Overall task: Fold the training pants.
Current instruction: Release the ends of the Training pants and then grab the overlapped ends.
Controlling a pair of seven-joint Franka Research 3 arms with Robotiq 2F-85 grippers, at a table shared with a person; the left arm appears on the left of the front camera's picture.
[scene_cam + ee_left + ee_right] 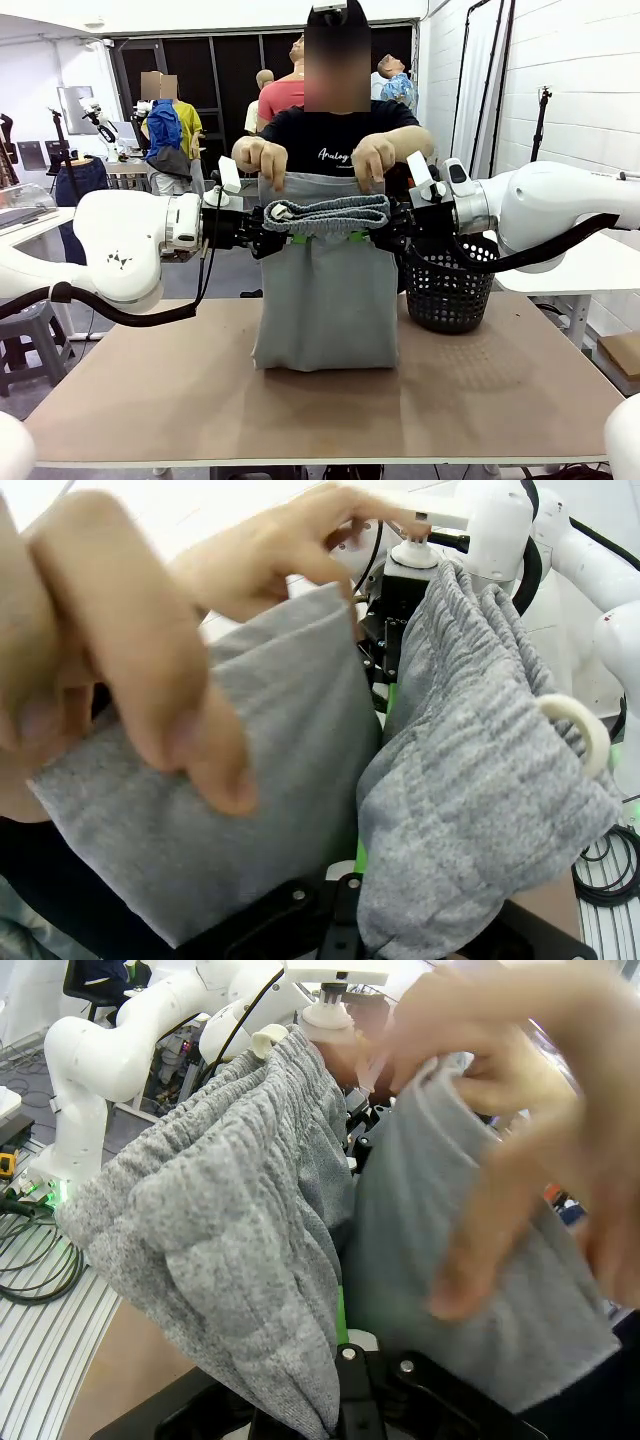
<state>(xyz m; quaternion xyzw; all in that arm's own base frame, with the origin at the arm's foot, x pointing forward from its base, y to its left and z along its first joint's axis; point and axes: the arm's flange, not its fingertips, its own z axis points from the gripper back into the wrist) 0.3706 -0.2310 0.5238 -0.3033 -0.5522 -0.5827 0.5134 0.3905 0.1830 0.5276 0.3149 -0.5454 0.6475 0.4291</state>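
Note:
The light grey training pants (pixel 322 300) hang as a doubled panel, lower fold resting on the table (pixel 150 400). My left gripper (pixel 276 234) is shut on the left end of the gathered waistband (pixel 328 214); my right gripper (pixel 384 230) is shut on its right end. Behind the waistband, the person's two hands (pixel 262 160) hold the smooth other edge of the pants up a little higher. In the left wrist view my gripper (pixel 345 885) pinches the ribbed waistband (pixel 480 770) beside the smooth fabric (pixel 250 790). In the right wrist view my gripper (pixel 345 1345) clamps the waistband (pixel 230 1210).
A black mesh basket (pixel 450 285) stands on the table just right of the pants, under my right arm. The person stands at the far edge, close behind the pants. A cream drawstring loop (pixel 580 725) sticks out of the waistband.

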